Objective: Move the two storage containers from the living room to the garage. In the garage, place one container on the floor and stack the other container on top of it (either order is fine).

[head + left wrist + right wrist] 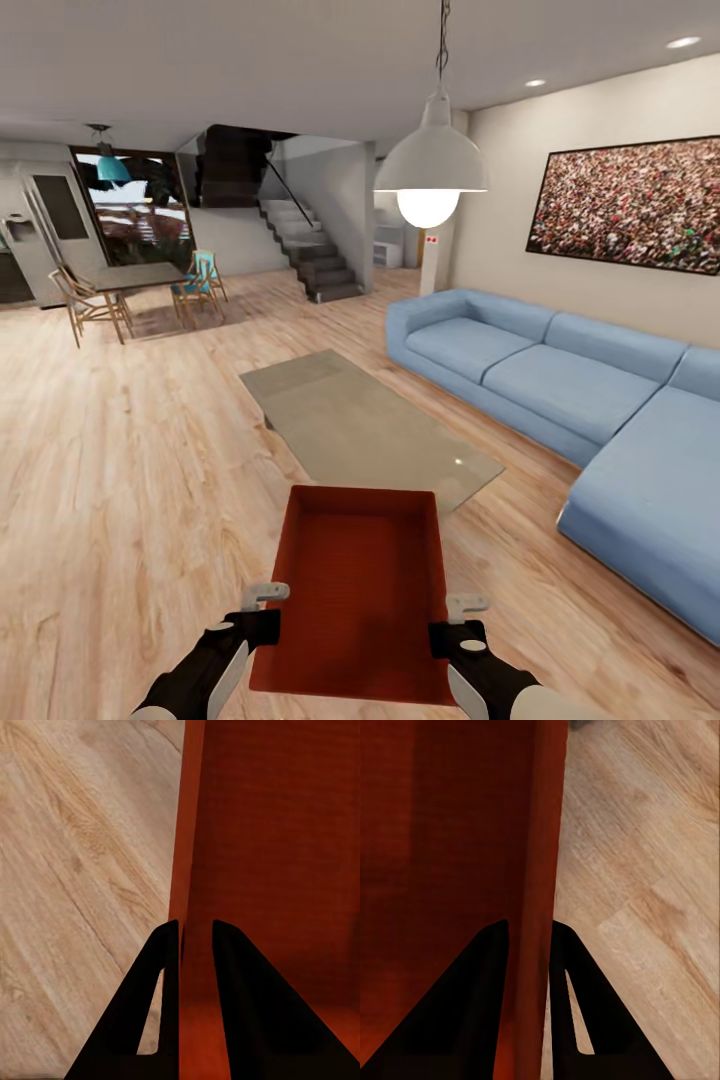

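- One orange-red bin (360,590) is held out in front of the robot, above the wood floor (120,480), between the two arms. It is rectangular with plain low walls, a flat bottom and no lid, and nothing lies inside it.
- The left gripper (262,612) pinches the bin's left wall: in the left wrist view its two dark fingers (161,997) sit one on each side of the thin red wall (193,832), closed against it.
- The right gripper (455,622) does the same on the right wall, with one finger (472,997) inside the bin and one outside, clamped on the wall's edge (544,832).
- The floor is light wood plank, with grain running slantwise under the bin in both wrist views.
- Just beyond the bin's far end stands a low glass table (370,425).
- A blue corner sofa (560,400) runs along the cream wall on the right, under a wide framed picture (630,205).
- A white pendant lamp (430,170) hangs from the ceiling.
- Far back are a dark staircase (310,250), a dining table with chairs (140,290) and a teal lamp (112,168).
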